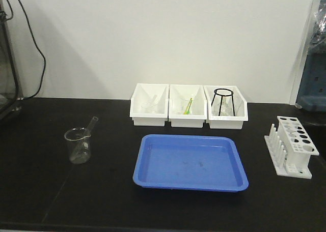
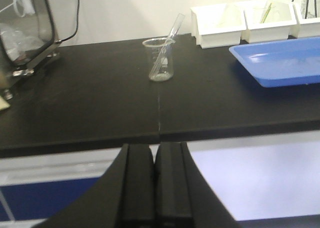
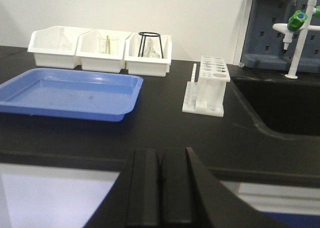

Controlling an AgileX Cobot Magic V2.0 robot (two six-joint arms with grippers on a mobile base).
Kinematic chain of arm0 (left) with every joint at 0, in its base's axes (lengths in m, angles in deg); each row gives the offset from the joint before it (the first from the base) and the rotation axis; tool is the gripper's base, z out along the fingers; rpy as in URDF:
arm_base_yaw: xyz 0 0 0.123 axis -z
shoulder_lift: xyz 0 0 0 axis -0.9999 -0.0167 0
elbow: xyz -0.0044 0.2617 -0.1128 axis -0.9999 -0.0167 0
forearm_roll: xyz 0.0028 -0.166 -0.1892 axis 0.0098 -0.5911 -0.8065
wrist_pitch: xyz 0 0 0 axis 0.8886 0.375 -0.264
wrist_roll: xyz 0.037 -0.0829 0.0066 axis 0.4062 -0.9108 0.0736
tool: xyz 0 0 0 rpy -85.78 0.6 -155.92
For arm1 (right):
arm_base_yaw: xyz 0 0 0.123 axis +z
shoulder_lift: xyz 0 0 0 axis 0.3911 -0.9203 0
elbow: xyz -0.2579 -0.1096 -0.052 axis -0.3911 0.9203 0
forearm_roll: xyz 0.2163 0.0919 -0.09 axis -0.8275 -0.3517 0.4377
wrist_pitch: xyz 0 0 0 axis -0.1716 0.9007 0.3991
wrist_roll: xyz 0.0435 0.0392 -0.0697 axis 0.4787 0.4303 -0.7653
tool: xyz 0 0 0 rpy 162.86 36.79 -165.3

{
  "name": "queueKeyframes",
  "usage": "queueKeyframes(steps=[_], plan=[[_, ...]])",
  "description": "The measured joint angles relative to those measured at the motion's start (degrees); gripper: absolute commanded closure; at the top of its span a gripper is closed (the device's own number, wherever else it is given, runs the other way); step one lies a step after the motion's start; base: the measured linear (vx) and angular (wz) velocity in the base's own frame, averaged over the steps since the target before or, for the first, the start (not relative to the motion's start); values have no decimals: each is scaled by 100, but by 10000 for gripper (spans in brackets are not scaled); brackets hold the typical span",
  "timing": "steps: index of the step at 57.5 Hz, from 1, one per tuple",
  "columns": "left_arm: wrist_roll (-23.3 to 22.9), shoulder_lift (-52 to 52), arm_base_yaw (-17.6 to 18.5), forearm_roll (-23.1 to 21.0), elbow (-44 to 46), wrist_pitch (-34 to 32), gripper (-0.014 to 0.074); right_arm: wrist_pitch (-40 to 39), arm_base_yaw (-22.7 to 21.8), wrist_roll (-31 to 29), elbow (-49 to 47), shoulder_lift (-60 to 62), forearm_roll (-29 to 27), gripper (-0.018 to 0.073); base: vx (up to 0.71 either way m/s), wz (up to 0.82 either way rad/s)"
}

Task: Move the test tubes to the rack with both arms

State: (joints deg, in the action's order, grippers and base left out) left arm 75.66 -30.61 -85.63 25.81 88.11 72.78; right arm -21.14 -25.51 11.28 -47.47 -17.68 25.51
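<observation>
1. A black matte countertop [image 1: 51,201] spans the whole scene, and a dark sink basin [image 3: 280,108] is sunk into its right end (seen only from the right wrist camera).
2. A shallow blue rectangular plastic tray [image 1: 188,161] lies flat near the middle of the countertop, toward the front.
3. Three white rectangular plastic bins [image 1: 187,121] stand side by side in a row just behind the tray. The right-hand bin holds a black wire tripod stand [image 1: 223,100], and the middle one holds something thin and green [image 1: 188,106].
4. The small white plastic rack [image 1: 293,148], with round holes in its top plate and a row of upright pegs along one side, stands upright at the right end. It is well apart from the tray and close to the sink.
5. A clear glass beaker with a spout [image 1: 78,146] stands on the left side, well apart from the tray.
6. The left gripper [image 2: 155,150] hangs short of the table's front edge, its black jaws clenched with nothing between them. The right gripper [image 3: 160,155] is pressed closed in the same way, also bare.
7. A slim clear glass test tube [image 2: 170,38] leans tilted inside the beaker, its upper end poking above the rim (far from the rack).
</observation>
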Motion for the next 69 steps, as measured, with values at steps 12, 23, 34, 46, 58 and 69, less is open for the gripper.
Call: queueKeyframes(steps=[12, 23, 34, 46, 58, 69], plan=[[0, 0, 0, 0, 0, 0, 617, 0, 0, 0, 0, 0, 0, 566, 40, -16], [0, 0, 0, 0, 0, 0, 617, 0, 0, 0, 0, 0, 0, 566, 38, -11], [0, 0, 0, 0, 0, 0, 617, 0, 0, 0, 0, 0, 0, 566, 35, 3], [0, 0, 0, 0, 0, 0, 617, 0, 0, 0, 0, 0, 0, 566, 30, 9], [0, 0, 0, 0, 0, 0, 617, 0, 0, 0, 0, 0, 0, 566, 19, -6], [0, 0, 0, 0, 0, 0, 617, 0, 0, 0, 0, 0, 0, 566, 7, -16]])
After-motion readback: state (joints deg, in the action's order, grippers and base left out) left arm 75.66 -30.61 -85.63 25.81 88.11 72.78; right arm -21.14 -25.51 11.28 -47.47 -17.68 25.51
